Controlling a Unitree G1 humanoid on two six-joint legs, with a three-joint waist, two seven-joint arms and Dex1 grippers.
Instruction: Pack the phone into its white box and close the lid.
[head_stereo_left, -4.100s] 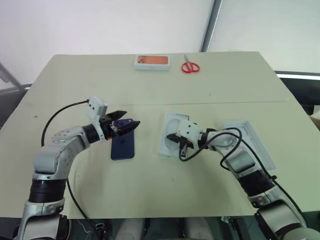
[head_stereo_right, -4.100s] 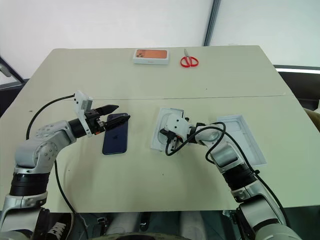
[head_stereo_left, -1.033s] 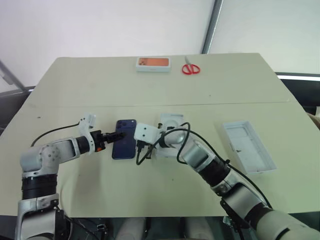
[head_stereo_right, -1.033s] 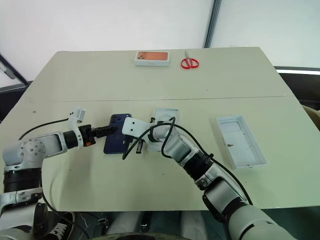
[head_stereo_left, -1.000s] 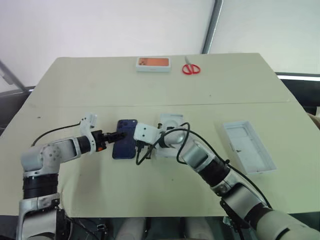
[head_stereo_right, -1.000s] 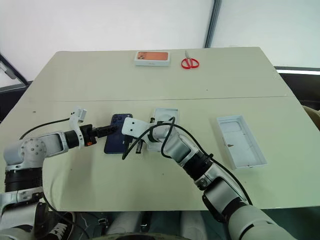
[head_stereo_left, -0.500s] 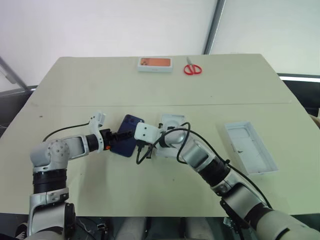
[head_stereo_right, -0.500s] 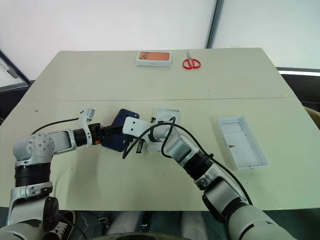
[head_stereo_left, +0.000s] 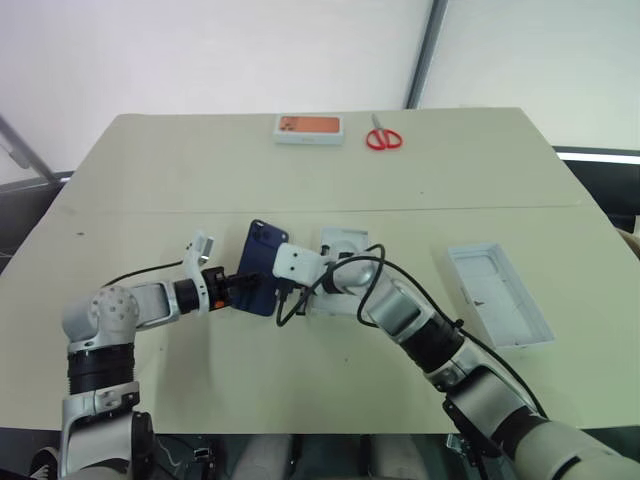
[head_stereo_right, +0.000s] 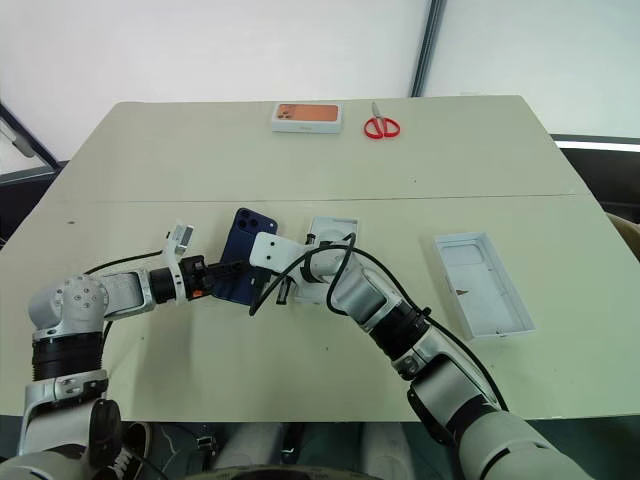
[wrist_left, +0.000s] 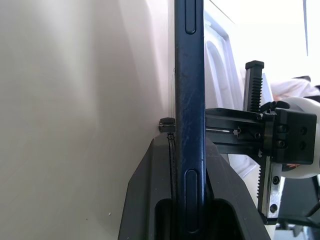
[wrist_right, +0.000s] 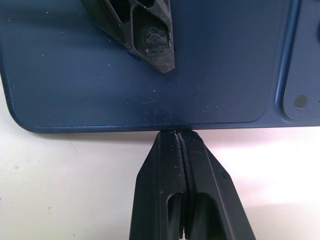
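The dark blue phone stands tilted up on one long side, its camera bump at the far end. My left gripper is shut on the phone's upper long side; in the left wrist view the phone's thin side runs up between the two fingers. My right gripper is shut and empty, its tips against the phone's lower long side. The white box lies just right of the phone, mostly hidden by my right arm, an oval-imprinted white surface showing in it. The lid lies open side up at the right.
An orange-faced white box and red-handled scissors lie at the far edge of the beige table. Black cables loop from both wrists over the table near the phone.
The phone lay flat on the table and has been tipped up onto its side. My left gripper has shut on its upper long side and rolled. The right gripper has moved from the white box over to the phone.
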